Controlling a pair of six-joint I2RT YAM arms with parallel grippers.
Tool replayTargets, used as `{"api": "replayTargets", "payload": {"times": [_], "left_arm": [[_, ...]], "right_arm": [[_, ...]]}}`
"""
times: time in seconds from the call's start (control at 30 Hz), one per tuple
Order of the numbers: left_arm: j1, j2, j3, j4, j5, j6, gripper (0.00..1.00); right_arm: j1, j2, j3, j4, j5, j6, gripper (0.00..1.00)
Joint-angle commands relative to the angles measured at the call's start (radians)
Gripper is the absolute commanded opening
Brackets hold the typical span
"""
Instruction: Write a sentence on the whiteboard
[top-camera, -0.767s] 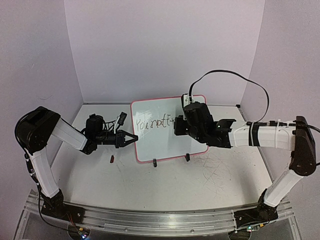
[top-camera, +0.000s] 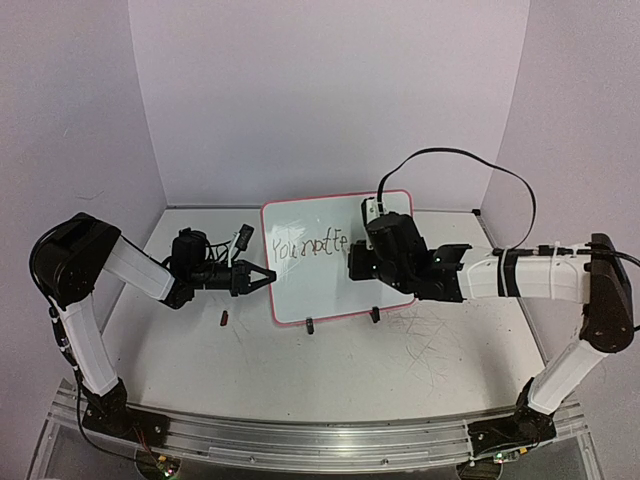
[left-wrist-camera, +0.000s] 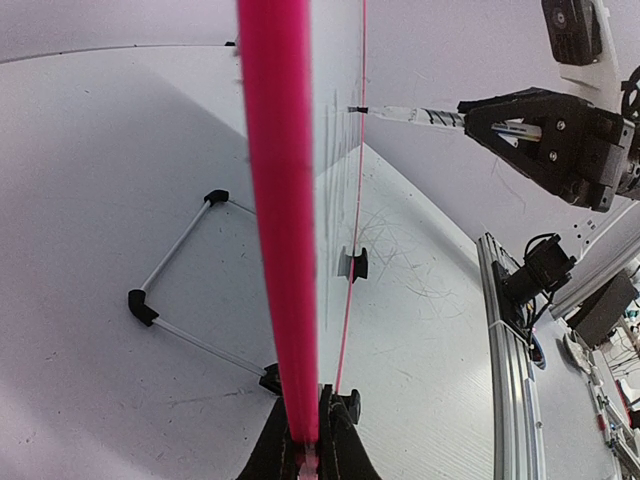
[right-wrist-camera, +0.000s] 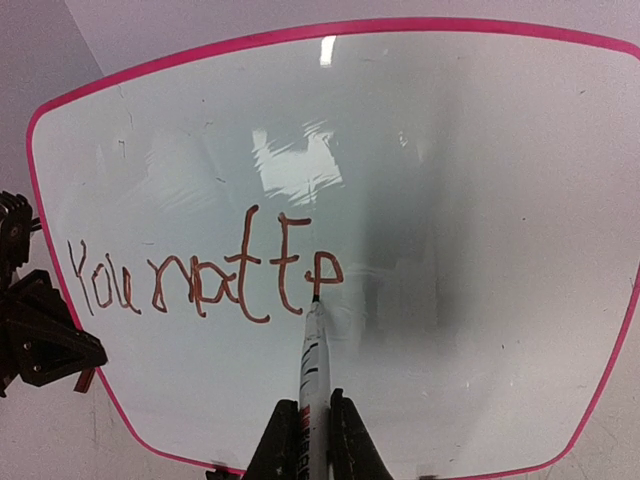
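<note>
The whiteboard, white with a pink-red rim, stands upright near the middle of the table. The sentence runs from its left edge to about mid-board, and in the right wrist view the sentence reads roughly "You nottEp". My left gripper is shut on the board's left rim, which fills the left wrist view as a pink rim between the left gripper jaws. My right gripper is shut on a white marker. The marker's tip touches the board under the last letter.
A small dark red piece lies on the table left of the board. Two black clip feet hold the board's lower edge, and a wire stand sits behind it. A black cable arcs over the right arm.
The right arm has shifted slightly down, and the writing has gained a letter at its right end. The left arm and the board have not moved.
</note>
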Motion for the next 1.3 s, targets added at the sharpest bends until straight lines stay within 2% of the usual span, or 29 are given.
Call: {"api": "replayTargets", "payload": {"times": [0.0,0.27,0.57,1.27], "left_arm": [[-0.006,-0.011,0.024,-0.038,-0.058,0.041,0.0],[-0.006,-0.011,0.024,-0.039,-0.058,0.042,0.0],[-0.006,-0.013,0.026,-0.039,-0.057,0.041,0.0],[-0.006,-0.01,0.026,-0.039,-0.057,0.044,0.0]], "right_arm": [[0.0,-0.03,-0.02,-0.033,0.003,0.022,0.0],[-0.002,-0.076,-0.003,-0.037,0.092,-0.011,0.0],[-0.025,-0.087,-0.012,0.041,-0.013,-0.029,0.0],[-0.037,-0.027,0.038,0.046,-0.002,-0.06,0.0]]}}
